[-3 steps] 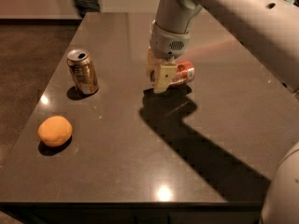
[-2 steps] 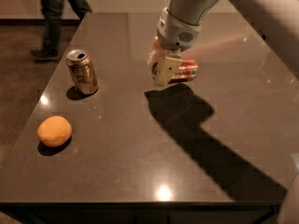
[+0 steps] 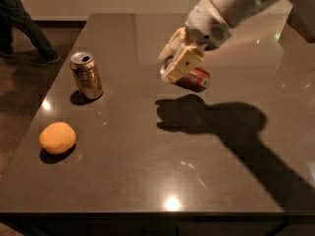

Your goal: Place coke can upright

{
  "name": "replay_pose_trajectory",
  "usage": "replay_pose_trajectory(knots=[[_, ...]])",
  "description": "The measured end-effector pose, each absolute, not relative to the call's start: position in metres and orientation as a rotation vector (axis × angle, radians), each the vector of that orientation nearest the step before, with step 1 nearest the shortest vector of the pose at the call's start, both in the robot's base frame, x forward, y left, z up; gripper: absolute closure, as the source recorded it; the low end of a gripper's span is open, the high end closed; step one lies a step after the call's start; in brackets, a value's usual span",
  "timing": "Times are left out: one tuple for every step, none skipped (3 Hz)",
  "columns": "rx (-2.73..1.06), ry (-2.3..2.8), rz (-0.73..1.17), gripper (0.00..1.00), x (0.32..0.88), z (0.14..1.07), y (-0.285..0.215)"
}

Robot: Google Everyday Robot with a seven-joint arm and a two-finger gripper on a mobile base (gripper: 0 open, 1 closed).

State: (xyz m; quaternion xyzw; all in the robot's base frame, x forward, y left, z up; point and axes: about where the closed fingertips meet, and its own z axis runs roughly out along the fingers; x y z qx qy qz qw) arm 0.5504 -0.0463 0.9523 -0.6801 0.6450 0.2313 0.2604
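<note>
1. Furthest left, behind the gold can (image 3: 86, 75) and off the bench (image 3: 147, 181), someone's legs (image 3: 22, 28) stand on the floor; they are well apart from the work.
2. Left of the gold can and nearer to me, an orange (image 3: 57, 137) rests on the bench; I judge it plays no part here.
3. The gold can stands upright on its base; its top shows a dark opening, though what is inside, if anything, I cannot see.
4. Right of the gold can and well apart from it hangs the tool (image 3: 179, 60), its fingers closed across the coke can (image 3: 193, 78); the can lies on its side in that grip, tilted, one end towards the gold can and partly hidden, so I cannot tell whether it is opened.
5. Its shadow (image 3: 182, 113) falls separately below, so I judge the can is held off the bench; that gives room to turn it onto its base before setting it down.
6. Further right, the arm (image 3: 231, 6) slopes away towards the bench's far corner.
</note>
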Motion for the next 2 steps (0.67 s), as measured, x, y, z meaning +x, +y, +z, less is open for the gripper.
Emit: replay_pose_trajectory(knots=[[-1.619, 1.705, 0.772, 1.0, 0.553, 0.974, -0.06], [-1.428, 1.647, 0.865, 1.0, 0.559, 0.995, -0.077]])
